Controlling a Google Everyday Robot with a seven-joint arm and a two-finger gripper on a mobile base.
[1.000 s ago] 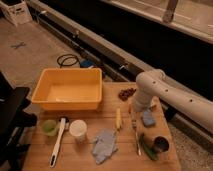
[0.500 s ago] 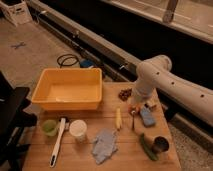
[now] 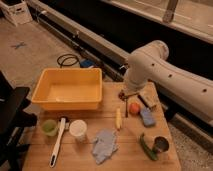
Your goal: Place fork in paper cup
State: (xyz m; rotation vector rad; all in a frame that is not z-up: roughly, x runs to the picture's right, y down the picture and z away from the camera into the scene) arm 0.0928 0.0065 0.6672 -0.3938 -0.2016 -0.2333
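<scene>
Arm: a white robot arm (image 3: 167, 75) reaches in from the right and bends down over the far right part of the wooden table (image 3: 75, 162).
Gripper: the gripper (image 3: 122, 95) hangs low over the table just right of the yellow bin (image 3: 67, 90); its fingers are drawn together, and the fork is caught between them.
Fork: the fork (image 3: 126, 108) shows as a slim dark sliver just below the gripper, between the yellow banana-like piece (image 3: 118, 119) and the orange ball (image 3: 134, 108). It hangs from the gripper.
Paper cup: the paper cup (image 3: 78, 129) stands upright in front of the bin, well apart from the fork and to its left, its pale inside showing.
Left of the cup: a white-handled utensil (image 3: 57, 142) lies lengthwise, and a translucent green cup (image 3: 49, 126) stands beyond it.
Right of the cup: a crumpled blue-grey cloth (image 3: 105, 145) lies near the front edge.
Right side of table: a blue sponge (image 3: 147, 117) lies beside the orange ball. Nearer the front, a green pepper (image 3: 147, 147) lies just beside a dark metal can (image 3: 161, 145).
</scene>
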